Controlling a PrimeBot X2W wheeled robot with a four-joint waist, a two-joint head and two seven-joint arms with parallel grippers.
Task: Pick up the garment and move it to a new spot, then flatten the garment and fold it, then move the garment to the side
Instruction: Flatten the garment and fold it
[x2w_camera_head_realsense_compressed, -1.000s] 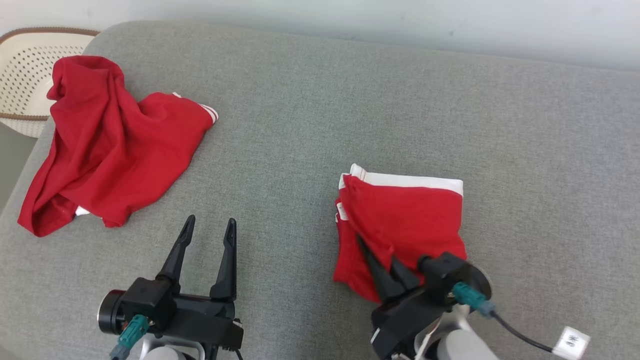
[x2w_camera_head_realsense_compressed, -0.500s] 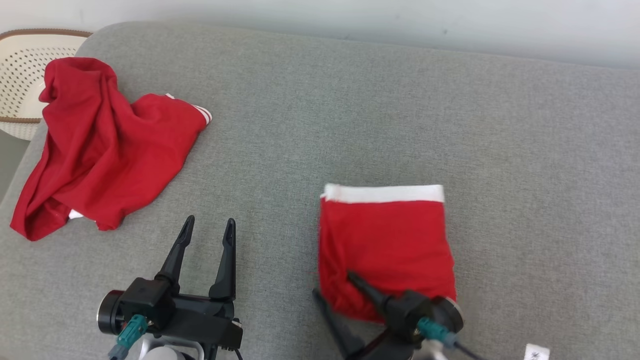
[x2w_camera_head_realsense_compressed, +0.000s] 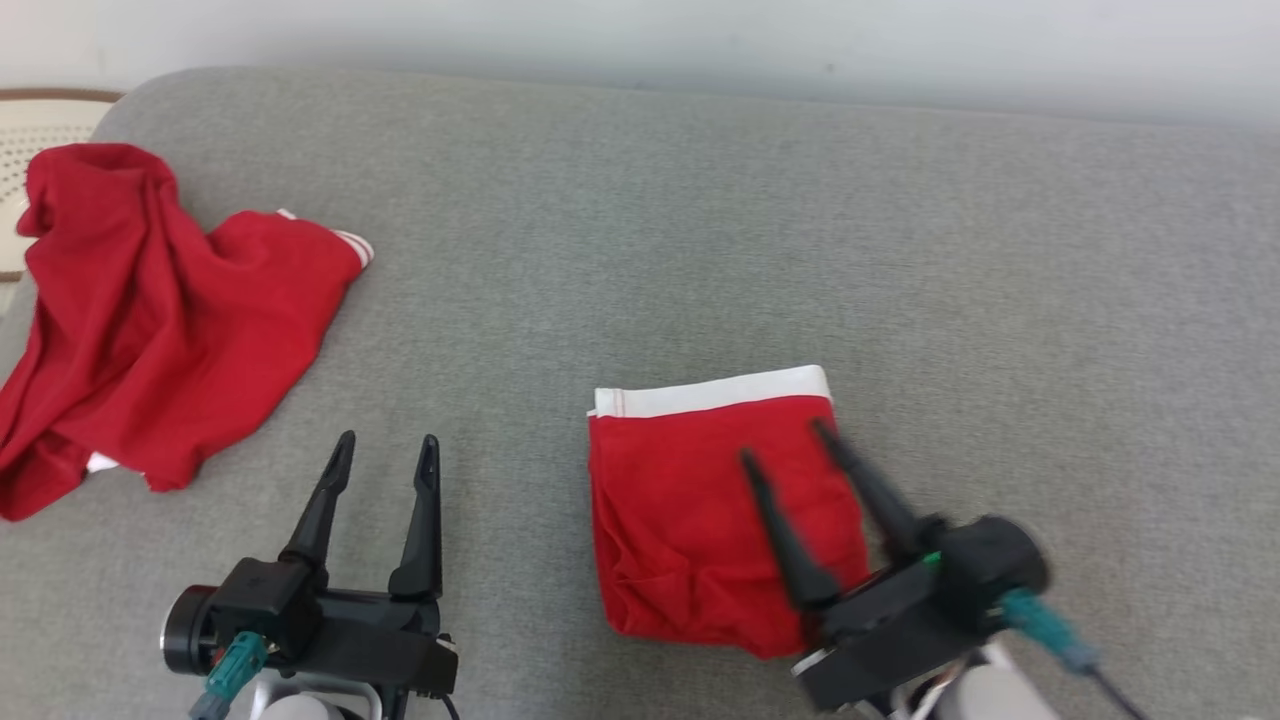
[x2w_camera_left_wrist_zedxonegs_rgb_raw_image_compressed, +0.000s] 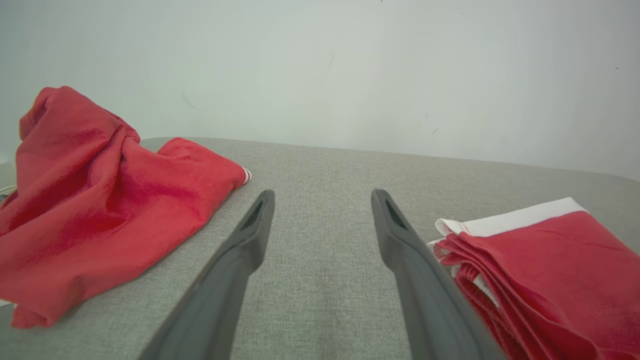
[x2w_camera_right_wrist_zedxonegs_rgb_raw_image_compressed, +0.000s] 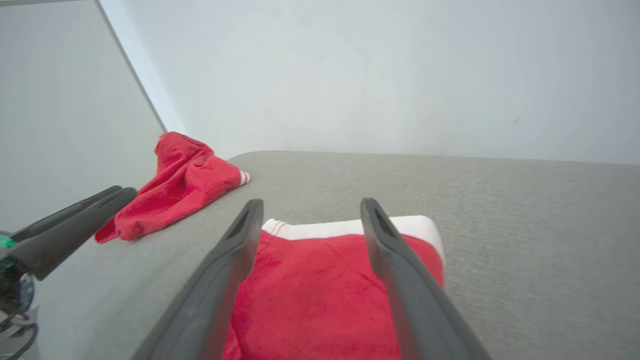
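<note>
A broad grey upholstered cushion (x2w_camera_head_realsense_compressed: 700, 230) carries everything here. At its far left corner a crumpled red garment with a white-striped cuff (x2w_camera_head_realsense_compressed: 150, 320) sprawls in loose heaps. Just past that corner sits a cream perforated basket (x2w_camera_head_realsense_compressed: 40, 120).

Near the front edge, right of the middle, lies the folded red garment with a white waistband (x2w_camera_head_realsense_compressed: 680, 520). It is a squarish stack with the band toward the far edge.

The right gripper (x2w_camera_head_realsense_compressed: 782, 440) hangs over the stack, fingers spread and nothing between them. The left gripper (x2w_camera_head_realsense_compressed: 388, 438) waits left of the stack, above bare cushion, also spread and empty.

The folded piece looks light, limp and soft, so I'd expect its layers to slide apart if lifted by one ply. It probably wants a pinch through all layers at an edge, or a push along the cushion.

I count two red garments, two grippers and one basket.
</note>
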